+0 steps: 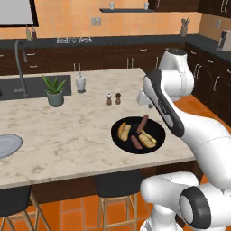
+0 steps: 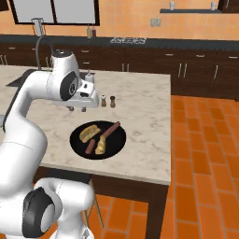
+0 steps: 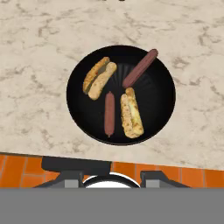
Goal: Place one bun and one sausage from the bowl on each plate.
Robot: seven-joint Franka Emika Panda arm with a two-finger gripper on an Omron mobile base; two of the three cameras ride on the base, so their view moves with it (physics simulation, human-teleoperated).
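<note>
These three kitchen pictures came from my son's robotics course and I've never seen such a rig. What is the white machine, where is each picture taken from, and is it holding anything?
The white machine is a robot arm on a driving base, drawn by computer. Two pictures come from cameras on the base, behind the arm to its left and right. The third looks down from a camera on the hand.

On the marble counter lies a black bowl with two buns and two sausages. One sausage leans on the far rim. A pale plate sits far to the left. Also there: a potted plant, a soap bottle and two shakers.

The end effector hangs above the bowl and holds nothing. Whether its jaws are open I cannot tell.
</note>
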